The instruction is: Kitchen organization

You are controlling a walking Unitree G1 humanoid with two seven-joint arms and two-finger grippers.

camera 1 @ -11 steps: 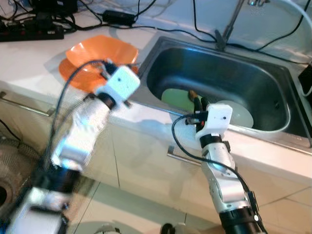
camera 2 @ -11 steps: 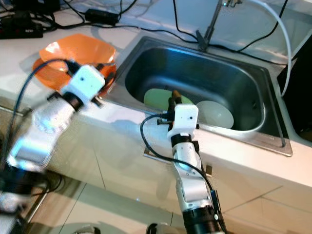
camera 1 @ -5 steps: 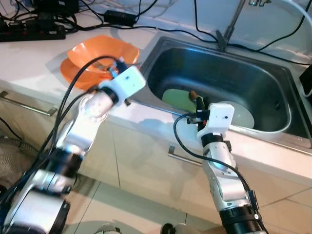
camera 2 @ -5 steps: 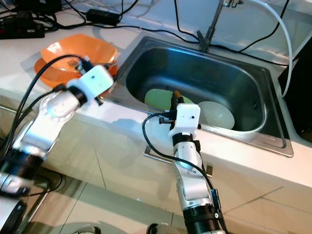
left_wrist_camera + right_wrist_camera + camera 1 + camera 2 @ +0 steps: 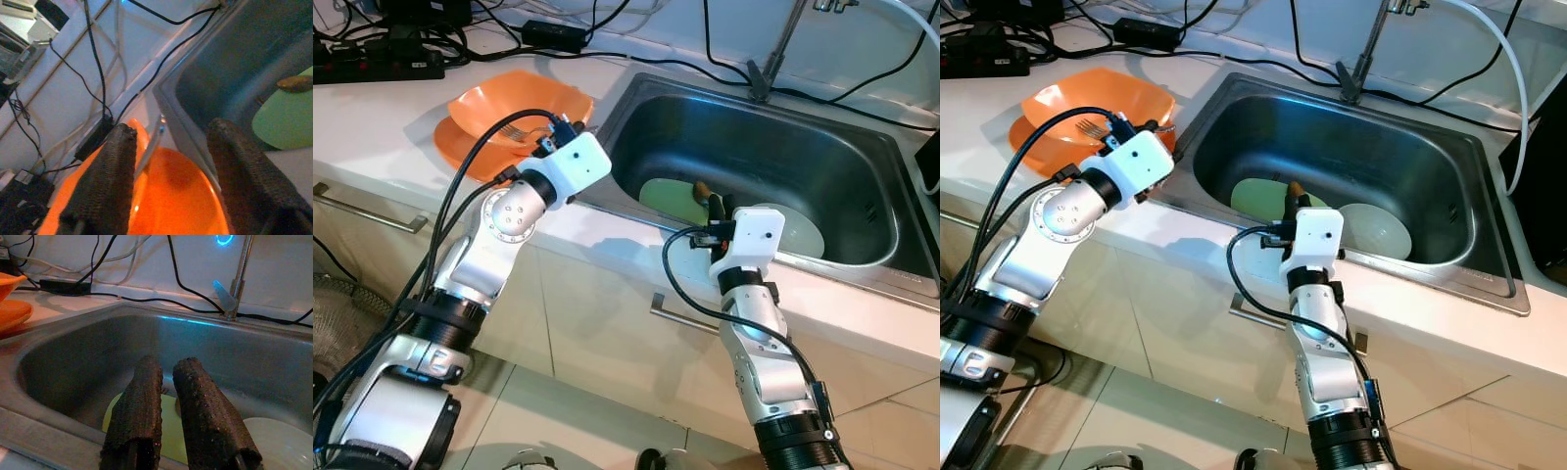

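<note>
Your left gripper (image 5: 168, 161) hangs with its fingers spread wide over the orange bowl (image 5: 514, 108), which sits on an orange plate (image 5: 460, 147) on the white counter (image 5: 372, 117), close to the steel sink (image 5: 1430, 117) rim. A fork (image 5: 149, 144) lies in the bowl; the left finger hides part of its handle. Your right gripper (image 5: 168, 396) pokes over the sink's near edge, fingers nearly together with a thin gap and nothing between them. Below it a green plate (image 5: 1258, 196) and a white plate (image 5: 1376, 227) lie on the sink floor, with a small brown object (image 5: 296, 83) on the green one, too blurred to identify. Cables (image 5: 558, 34) crowd the back wall. You can read no writing.
</note>
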